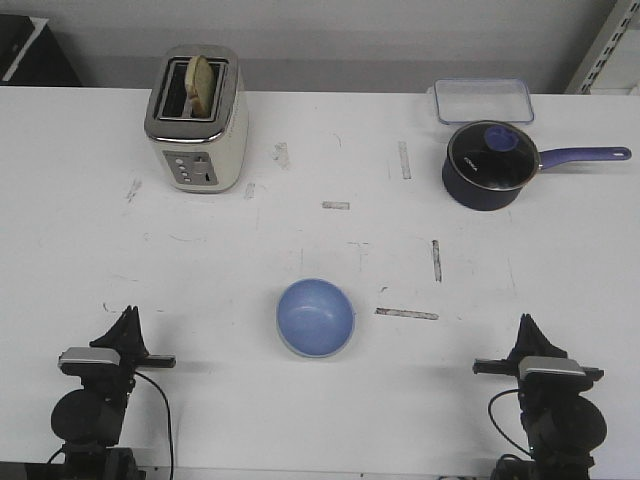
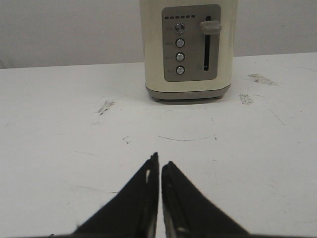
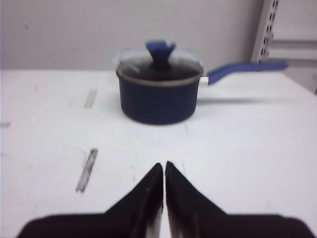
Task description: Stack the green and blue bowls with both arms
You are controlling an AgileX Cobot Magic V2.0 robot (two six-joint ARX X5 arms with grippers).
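The light blue bowl (image 1: 315, 316) sits upright on the white table, front centre, between my two arms. A thin pale rim shows under its near edge; I cannot tell whether that is the green bowl, and no green bowl shows apart from it. My left gripper (image 1: 128, 318) rests low at the front left, shut and empty; in the left wrist view (image 2: 159, 161) its fingers meet over bare table. My right gripper (image 1: 524, 325) is moving at the front right, shut and empty, as the right wrist view (image 3: 164, 164) shows. Neither wrist view shows a bowl.
A cream toaster (image 1: 195, 120) with a slice of bread stands at the back left, ahead of my left gripper (image 2: 188, 49). A dark blue lidded saucepan (image 1: 487, 165) with its handle pointing right and a clear lidded box (image 1: 482, 100) are at the back right.
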